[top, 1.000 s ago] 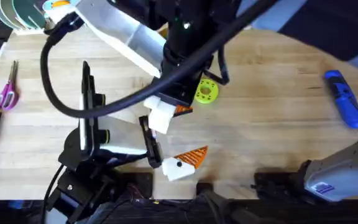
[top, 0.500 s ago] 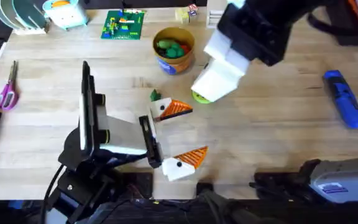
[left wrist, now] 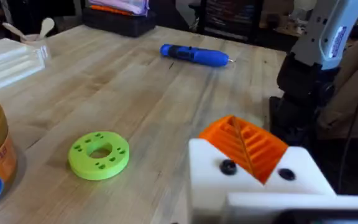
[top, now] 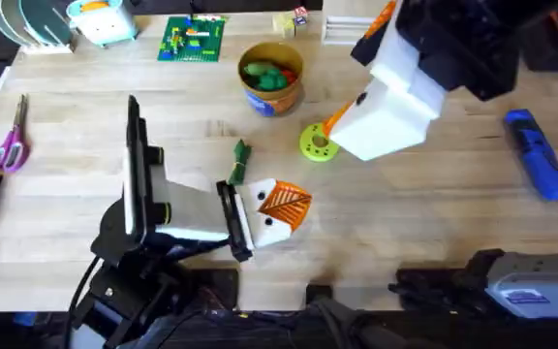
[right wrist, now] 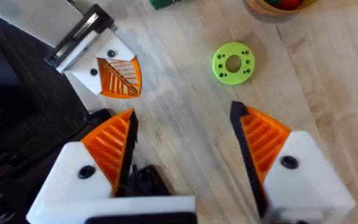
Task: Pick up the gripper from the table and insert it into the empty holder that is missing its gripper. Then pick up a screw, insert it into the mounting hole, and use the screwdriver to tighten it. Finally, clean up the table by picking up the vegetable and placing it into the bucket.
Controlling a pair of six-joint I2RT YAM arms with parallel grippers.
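- Two arms: left gripper point(top: 260, 211) low near the table's near edge; whether its fingers are parted I cannot tell.
- Vegetable point(top: 238, 161): just beyond it, long axis running away from the bases.
- Bucket point(top: 270, 78): farther back.
- Right gripper point(right wrist: 182, 155): raised, fingers apart over bare wood.
- Screwdriver point(top: 538, 167): far right, tip toward the near edge.

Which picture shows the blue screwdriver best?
The overhead view: the blue screwdriver lies whole and unblocked at the table's right side. The left wrist view shows it whole too, but far off.
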